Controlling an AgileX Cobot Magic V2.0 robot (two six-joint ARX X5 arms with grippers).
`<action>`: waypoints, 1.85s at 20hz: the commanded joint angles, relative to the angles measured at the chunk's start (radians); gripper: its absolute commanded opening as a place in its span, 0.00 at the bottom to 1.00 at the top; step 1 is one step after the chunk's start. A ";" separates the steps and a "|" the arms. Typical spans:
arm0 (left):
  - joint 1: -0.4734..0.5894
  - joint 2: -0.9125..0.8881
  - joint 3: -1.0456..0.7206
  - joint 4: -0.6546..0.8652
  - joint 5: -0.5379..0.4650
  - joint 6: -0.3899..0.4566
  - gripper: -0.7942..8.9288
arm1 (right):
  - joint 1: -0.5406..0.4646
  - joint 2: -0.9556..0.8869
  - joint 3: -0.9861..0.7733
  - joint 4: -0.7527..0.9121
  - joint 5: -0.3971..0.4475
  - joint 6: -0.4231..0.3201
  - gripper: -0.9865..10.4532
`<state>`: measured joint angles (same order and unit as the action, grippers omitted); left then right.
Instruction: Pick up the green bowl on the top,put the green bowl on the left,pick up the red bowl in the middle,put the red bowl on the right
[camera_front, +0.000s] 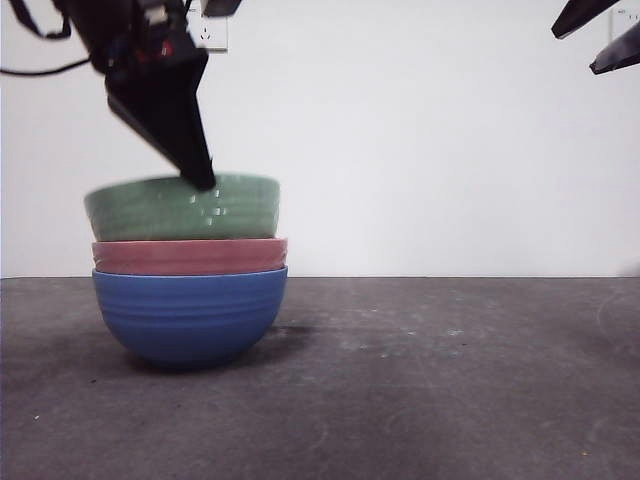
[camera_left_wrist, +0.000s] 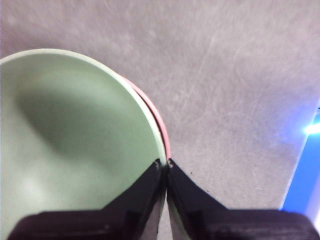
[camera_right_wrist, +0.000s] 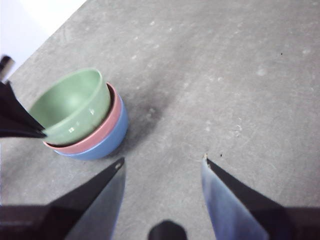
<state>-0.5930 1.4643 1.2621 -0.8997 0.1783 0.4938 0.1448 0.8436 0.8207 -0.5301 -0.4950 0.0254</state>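
While my left gripper (camera_left_wrist: 165, 162) pinches the green bowl (camera_front: 182, 207) rim above the red bowl (camera_front: 190, 256), my right gripper (camera_right_wrist: 162, 162) spread, a thin hold risks slipping.

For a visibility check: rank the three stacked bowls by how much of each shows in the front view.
1. Blue bowl: most shows.
2. Green bowl.
3. Red bowl: only a band.
Nested, so true sizes can't be compared.

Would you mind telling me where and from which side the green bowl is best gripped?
Grip the green bowl by its thin upright rim, from above, one jaw inside and one outside. It nests in the red bowl, so only the rim and upper wall are exposed. The left gripper is already closed on the rim there.
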 joint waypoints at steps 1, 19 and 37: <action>-0.003 0.003 0.074 -0.054 0.005 0.006 0.07 | 0.001 0.001 0.003 0.013 0.000 -0.010 0.30; -0.599 0.007 0.041 0.046 -0.186 -0.286 0.07 | -0.001 0.001 0.003 0.046 0.083 -0.017 0.30; -0.587 0.040 -0.288 0.305 -0.170 -0.364 0.08 | 0.000 0.001 0.003 0.091 0.081 -0.016 0.30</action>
<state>-1.1847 1.4899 0.9886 -0.5995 0.0044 0.1364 0.1440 0.8440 0.8207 -0.4461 -0.4156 0.0139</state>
